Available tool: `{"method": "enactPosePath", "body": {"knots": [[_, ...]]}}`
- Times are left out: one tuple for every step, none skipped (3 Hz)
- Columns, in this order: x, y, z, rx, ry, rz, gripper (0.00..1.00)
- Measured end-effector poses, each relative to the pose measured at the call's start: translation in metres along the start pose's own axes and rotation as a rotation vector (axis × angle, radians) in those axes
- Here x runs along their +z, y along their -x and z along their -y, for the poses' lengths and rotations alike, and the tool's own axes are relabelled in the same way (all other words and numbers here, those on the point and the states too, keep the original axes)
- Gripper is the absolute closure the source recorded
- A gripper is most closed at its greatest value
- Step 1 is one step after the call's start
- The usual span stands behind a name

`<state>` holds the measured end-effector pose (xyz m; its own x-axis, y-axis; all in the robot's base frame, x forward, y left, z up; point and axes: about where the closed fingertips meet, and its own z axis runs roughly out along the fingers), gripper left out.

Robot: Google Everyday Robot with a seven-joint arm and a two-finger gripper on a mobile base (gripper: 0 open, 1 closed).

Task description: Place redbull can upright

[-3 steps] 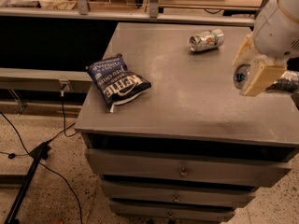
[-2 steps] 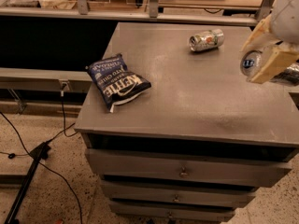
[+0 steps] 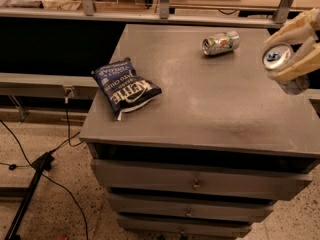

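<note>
My gripper [image 3: 292,53] is at the right edge of the view, above the right side of the grey cabinet top [image 3: 200,99]. Its two cream fingers [image 3: 300,66] are shut on the redbull can [image 3: 280,64], a slim silver can with a blue-tinted top. The can is held in the air, tilted, with its top facing the camera. Its lower end is partly hidden behind the fingers.
A shorter silver can with green and orange print [image 3: 220,42] lies on its side at the back of the cabinet top. A dark blue Kettle chip bag [image 3: 126,87] lies near the left front. Drawers [image 3: 195,184] sit below; a cable and stand leg [image 3: 35,179] lie on the floor.
My gripper has risen and moved right with the redbull can in it. The can's top now faces the camera more. The other can and the chip bag have not moved.
</note>
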<state>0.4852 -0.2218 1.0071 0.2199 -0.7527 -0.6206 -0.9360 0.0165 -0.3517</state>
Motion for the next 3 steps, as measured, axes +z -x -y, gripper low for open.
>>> {"method": "enactPosePath", "body": {"knots": [[0.002,0.006,0.002,-0.005,-0.003,0.000,1.00],[0.013,-0.015,0.002,0.074,-0.003,0.070,1.00],[0.036,-0.033,0.000,0.222,0.019,0.350,1.00]]}}
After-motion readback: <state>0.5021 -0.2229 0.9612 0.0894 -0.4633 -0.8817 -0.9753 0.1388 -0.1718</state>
